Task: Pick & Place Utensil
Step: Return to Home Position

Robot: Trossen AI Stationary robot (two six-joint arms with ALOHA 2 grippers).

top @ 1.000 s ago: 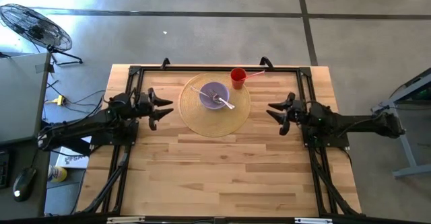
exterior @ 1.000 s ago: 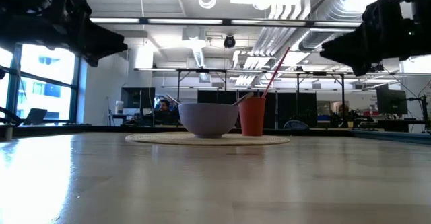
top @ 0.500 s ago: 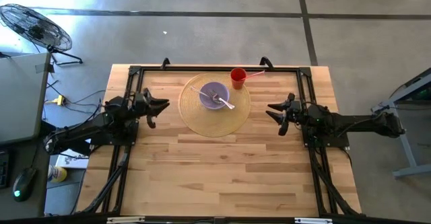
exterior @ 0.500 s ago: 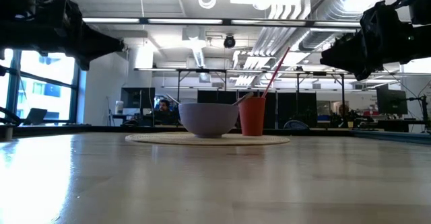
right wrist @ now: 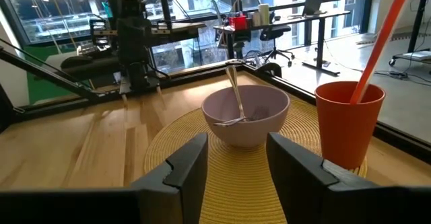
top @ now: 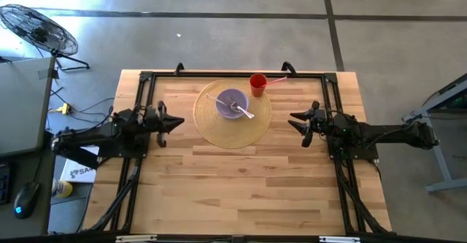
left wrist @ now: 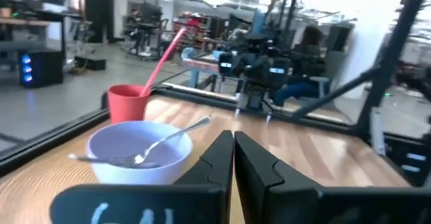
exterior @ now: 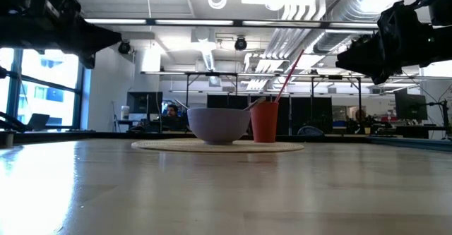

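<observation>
A lavender bowl (top: 232, 102) stands on a round woven placemat (top: 232, 128) at the table's far middle. Two metal utensils (top: 241, 110) lie in it, their handles leaning on the rim; the left wrist view shows a fork (left wrist: 166, 140), the right wrist view another utensil's handle (right wrist: 235, 96). A red cup (top: 257, 84) with a pink straw (left wrist: 163, 54) stands behind the bowl at the mat's far edge. My left gripper (top: 177, 121) hovers left of the mat, shut and empty (left wrist: 232, 143). My right gripper (top: 293, 119) hovers right of the mat, open and empty (right wrist: 236, 153).
A black metal frame (top: 233, 74) runs along the table's far edge and down both sides. The near half of the wooden table (top: 233, 192) is bare wood. Beyond the table stand desks, screens and a person seated far off (exterior: 169, 112).
My left gripper has shut from part open and has drawn back a little toward the table's left edge, staying above the table. The bowl, utensils and cup have kept their places.
</observation>
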